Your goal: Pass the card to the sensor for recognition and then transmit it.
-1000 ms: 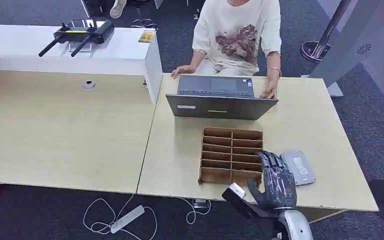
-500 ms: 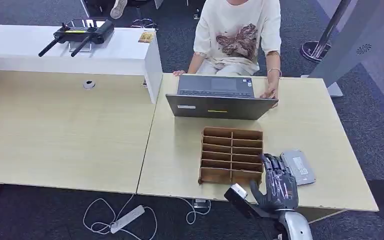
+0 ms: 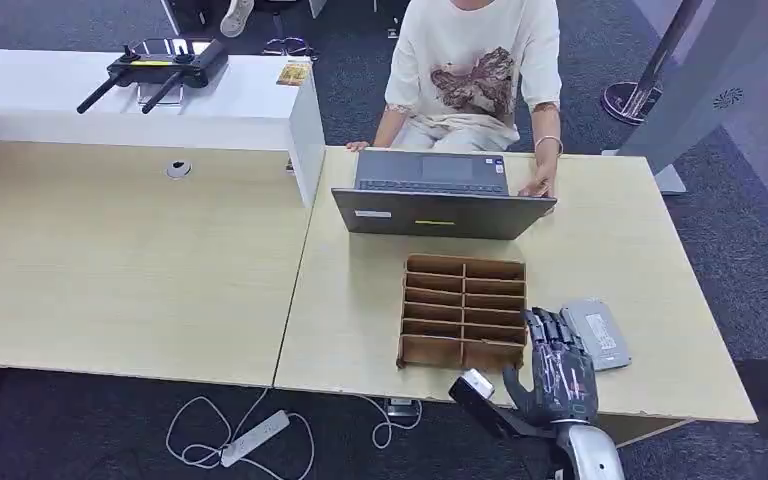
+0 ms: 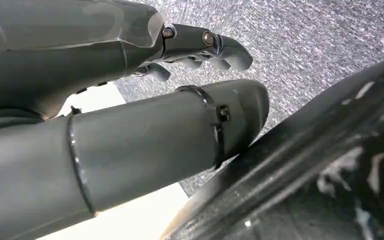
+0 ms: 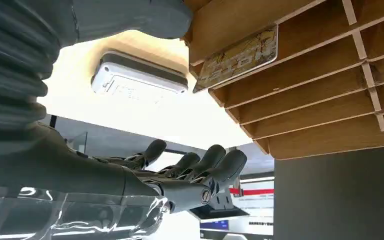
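A brown divided cardboard rack (image 3: 463, 310) stands on the light table, with a grey card sensor (image 3: 600, 335) lying just right of it. My right hand (image 3: 555, 370) hovers at the rack's near right corner, between rack and sensor, fingers stretched out and holding nothing. In the right wrist view a printed card (image 5: 237, 57) stands in one slot of the rack (image 5: 320, 95), close to the sensor (image 5: 137, 77), and the fingers (image 5: 200, 162) are spread and apart from both. My left hand (image 4: 200, 45) hangs over grey carpet, holding nothing.
A person (image 3: 475, 70) sits across the table with both hands at an open laptop (image 3: 440, 195) just beyond the rack. A white counter with a black controller (image 3: 160, 65) stands far left. A power strip (image 3: 255, 437) and cables lie on the floor.
My right hand has drawn back slightly toward the table's near edge. The person's hand by the laptop's left corner has pulled in a little.
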Tool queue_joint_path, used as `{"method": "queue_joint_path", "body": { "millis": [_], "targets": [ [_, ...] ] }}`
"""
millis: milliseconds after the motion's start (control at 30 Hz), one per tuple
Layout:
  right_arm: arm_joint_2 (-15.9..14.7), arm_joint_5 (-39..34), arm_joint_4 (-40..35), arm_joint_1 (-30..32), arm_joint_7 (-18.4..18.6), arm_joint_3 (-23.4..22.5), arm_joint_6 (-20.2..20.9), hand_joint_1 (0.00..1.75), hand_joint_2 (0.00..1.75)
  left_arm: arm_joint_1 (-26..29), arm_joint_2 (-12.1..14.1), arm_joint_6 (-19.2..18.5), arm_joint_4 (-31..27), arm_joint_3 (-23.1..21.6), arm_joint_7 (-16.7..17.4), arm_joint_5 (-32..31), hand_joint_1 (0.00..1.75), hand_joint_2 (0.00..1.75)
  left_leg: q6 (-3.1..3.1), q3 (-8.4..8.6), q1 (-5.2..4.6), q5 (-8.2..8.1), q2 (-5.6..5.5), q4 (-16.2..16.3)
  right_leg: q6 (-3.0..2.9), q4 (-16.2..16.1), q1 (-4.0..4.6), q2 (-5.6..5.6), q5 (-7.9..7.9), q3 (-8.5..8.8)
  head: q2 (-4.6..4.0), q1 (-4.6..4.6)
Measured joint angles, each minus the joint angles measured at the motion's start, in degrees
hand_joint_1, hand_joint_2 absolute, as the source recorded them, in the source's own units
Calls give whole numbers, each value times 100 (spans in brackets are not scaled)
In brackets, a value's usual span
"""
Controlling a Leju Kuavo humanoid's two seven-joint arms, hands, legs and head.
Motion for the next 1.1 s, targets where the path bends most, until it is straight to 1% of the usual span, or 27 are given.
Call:
{"method": "queue_joint_path", "body": {
  "millis": [33,100,333,367,400,500,600,633,967,1067,1100],
  "targets": [
    [0,24,7,0,-11,0,0,45,175,0,0,-2,0,0,0,-2,0,0,0,0,0,0,0,0,0,0,0,0,0,0,0,0],
    [0,52,13,0,-28,2,-13,51,175,0,0,-4,0,0,0,-2,0,0,0,0,0,0,0,0,0,0,0,0,0,0,0,0],
    [2,57,66,1,-48,17,-55,54,175,2,0,-20,0,0,-28,-20,0,0,0,0,0,0,-1,0,0,0,0,0,0,0,0,0],
    [2,57,79,1,-48,17,-57,51,175,2,0,-20,0,0,-31,-31,0,0,0,0,0,0,-1,0,0,0,0,0,0,0,0,0],
    [2,59,87,1,-52,20,-57,56,175,1,0,-20,0,0,-31,-35,0,0,0,0,0,0,-1,0,0,0,0,0,0,0,0,0],
    [2,57,122,1,-79,22,-79,59,175,1,9,-28,0,0,-31,-52,0,0,0,0,0,0,-1,0,0,0,0,0,0,0,0,0],
    [2,57,153,1,-87,24,-83,59,175,1,13,-31,0,0,-33,-68,0,0,0,0,0,0,-1,0,0,0,0,0,0,0,0,2],
    [0,57,160,1,-87,26,-83,56,175,1,15,-35,0,0,-33,-72,0,0,0,0,0,0,-1,0,0,0,0,0,0,0,0,0],
    [0,170,297,-70,-44,166,-76,58,175,0,18,-46,0,0,-33,-153,0,0,0,0,0,0,0,0,0,0,0,0,0,0,0,0],
    [0,166,341,-121,-33,184,-76,61,175,1,17,-46,0,0,-35,-151,0,0,0,0,0,0,0,0,0,0,0,0,0,0,0,0],
    [0,166,352,-140,-33,186,-76,66,175,1,17,-48,0,0,-35,-149,0,0,0,0,0,0,0,0,0,0,0,0,0,0,0,0]
  ]
}}
